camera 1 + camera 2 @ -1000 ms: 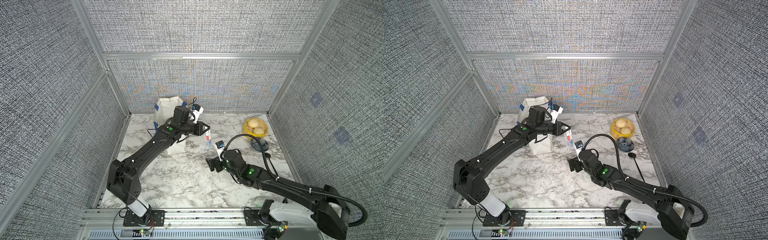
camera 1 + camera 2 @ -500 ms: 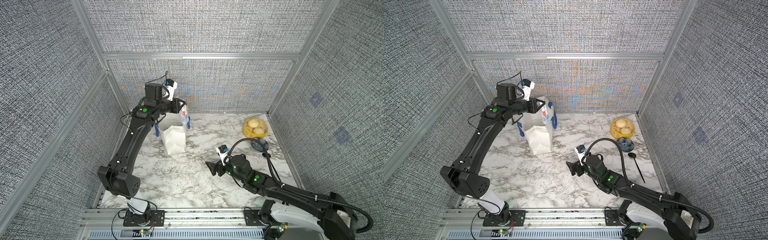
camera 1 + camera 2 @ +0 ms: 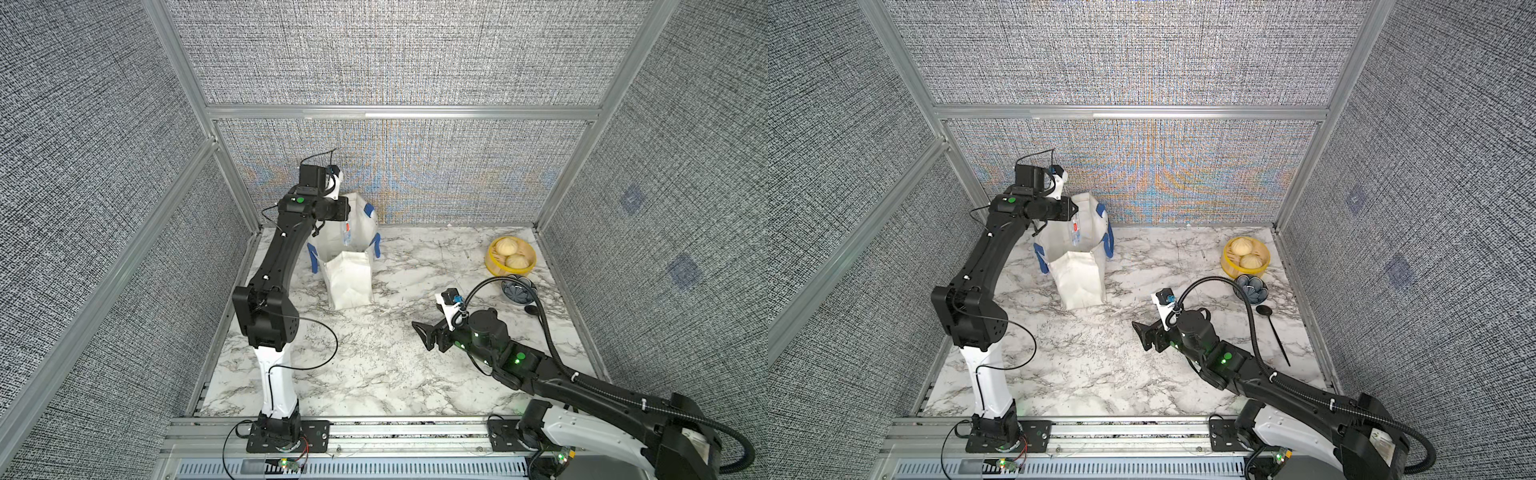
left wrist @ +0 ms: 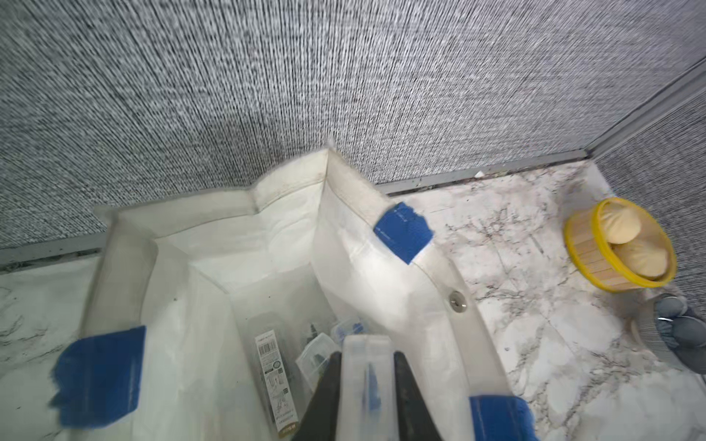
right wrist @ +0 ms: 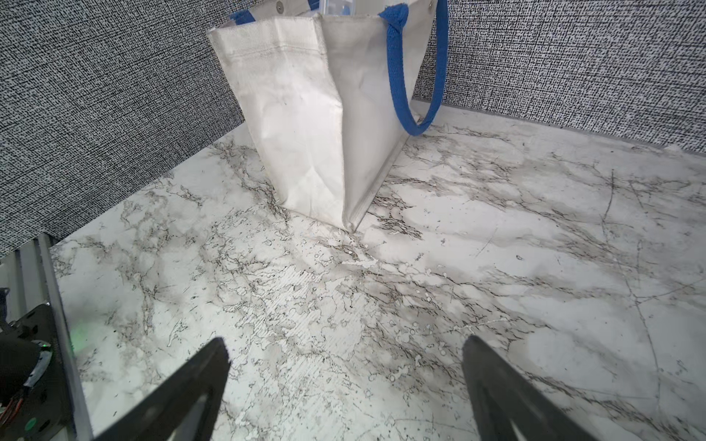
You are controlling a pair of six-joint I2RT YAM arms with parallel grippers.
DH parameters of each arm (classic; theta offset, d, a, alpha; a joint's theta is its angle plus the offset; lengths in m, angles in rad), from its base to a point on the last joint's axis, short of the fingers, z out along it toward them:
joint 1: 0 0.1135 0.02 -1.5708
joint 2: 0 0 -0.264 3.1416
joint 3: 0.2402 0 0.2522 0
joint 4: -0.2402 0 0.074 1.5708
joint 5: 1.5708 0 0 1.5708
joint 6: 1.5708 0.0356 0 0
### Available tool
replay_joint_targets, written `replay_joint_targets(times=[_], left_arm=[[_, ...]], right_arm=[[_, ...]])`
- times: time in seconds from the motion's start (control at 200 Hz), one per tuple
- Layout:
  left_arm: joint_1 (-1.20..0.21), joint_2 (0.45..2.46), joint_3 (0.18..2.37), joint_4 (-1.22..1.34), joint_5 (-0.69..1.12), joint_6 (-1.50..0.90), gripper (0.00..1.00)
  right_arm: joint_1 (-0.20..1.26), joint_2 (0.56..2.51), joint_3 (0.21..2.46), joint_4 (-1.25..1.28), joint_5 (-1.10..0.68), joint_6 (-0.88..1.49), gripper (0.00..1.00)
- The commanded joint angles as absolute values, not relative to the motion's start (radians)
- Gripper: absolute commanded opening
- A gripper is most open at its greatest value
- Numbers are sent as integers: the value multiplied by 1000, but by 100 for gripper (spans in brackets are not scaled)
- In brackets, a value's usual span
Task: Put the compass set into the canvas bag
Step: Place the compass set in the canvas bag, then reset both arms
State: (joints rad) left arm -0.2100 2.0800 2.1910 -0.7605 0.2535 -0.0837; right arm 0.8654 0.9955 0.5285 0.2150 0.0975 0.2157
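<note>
The canvas bag [image 3: 350, 277] [image 3: 1080, 279] stands upright and open at the back left of the marble table, white with blue handles. My left gripper [image 3: 347, 227] [image 3: 1076, 226] hangs over its mouth, shut on the compass set [image 4: 366, 385], a clear flat case with a blue part inside. The case's lower end dips inside the bag's rim [image 4: 289, 184]. Other clear cases [image 4: 276, 382] lie on the bag's floor. My right gripper [image 3: 423, 336] [image 5: 344, 343] is open and holds nothing, low over the table in front of the bag [image 5: 305, 114] and to its right.
A yellow steamer basket with two buns [image 3: 510, 258] sits at the back right. A dark bowl [image 3: 518, 289] stands just in front of it, and a black spoon [image 3: 1273, 329] lies beside the right arm. The fabric back wall stands close behind the bag.
The left arm has swung the case from over mid-table back and left to above the bag's mouth. The right gripper has barely moved, still open.
</note>
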Motion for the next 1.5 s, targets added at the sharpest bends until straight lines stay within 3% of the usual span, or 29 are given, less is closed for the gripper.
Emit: replay_joint_targets(times=[0.0, 0.305, 0.65, 0.845, 1.02, 1.175, 1.281, 1.346, 1.496], left_arm=[[-209, 2124, 2195, -800, 220, -59, 14], [-209, 2189, 2127, -783, 225, -74, 17], [-210, 2164, 2105, -765, 251, -72, 41], [-211, 2098, 2133, -765, 261, -64, 48], [-212, 1903, 2097, -725, 279, -54, 53], [-212, 1640, 1872, -603, 274, -74, 54], [-212, 1436, 1604, -470, 201, -111, 55], [-212, 1325, 1432, -398, 145, -139, 55], [-210, 1098, 1078, -275, -77, -185, 55]], right_arm=[[866, 995, 527, 211, 96, 219, 95], [865, 1013, 530, 213, 106, 215, 95], [865, 1009, 546, 161, 201, 145, 95], [853, 1002, 570, 135, 410, 121, 96], [755, 1038, 586, 135, 611, 63, 98], [617, 1095, 558, 182, 674, 10, 98], [490, 1140, 508, 256, 690, 9, 99], [415, 1131, 542, 156, 645, 43, 99], [271, 1172, 375, 535, 551, -124, 99]])
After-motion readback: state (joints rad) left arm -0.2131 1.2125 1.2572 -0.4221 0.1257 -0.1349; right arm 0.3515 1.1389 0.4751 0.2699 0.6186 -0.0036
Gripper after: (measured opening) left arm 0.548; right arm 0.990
